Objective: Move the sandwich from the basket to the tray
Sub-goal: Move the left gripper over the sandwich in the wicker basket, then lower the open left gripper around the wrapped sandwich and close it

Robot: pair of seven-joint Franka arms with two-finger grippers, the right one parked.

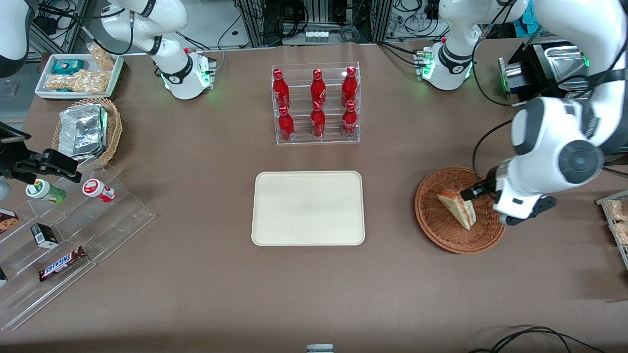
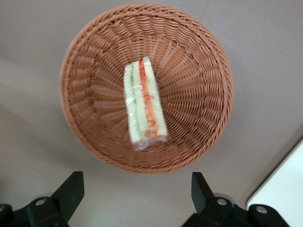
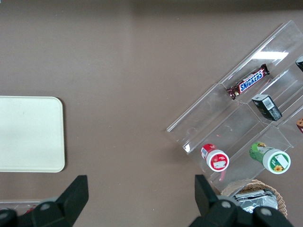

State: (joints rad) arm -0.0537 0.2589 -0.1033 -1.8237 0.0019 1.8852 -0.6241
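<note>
I see the sandwich (image 2: 143, 103) lying in the middle of the basket (image 1: 432, 223), clear-wrapped, filling edge up in the wrist view, and nothing touches it. My gripper (image 2: 137, 198) hovers above the basket with its jaws spread wide, wider than the sandwich, and holding nothing. The tray (image 1: 274, 230) sits bare on the table beside the basket, toward the parked arm's end, nearer the front camera than the rack of red bottles (image 1: 317, 104).
</note>
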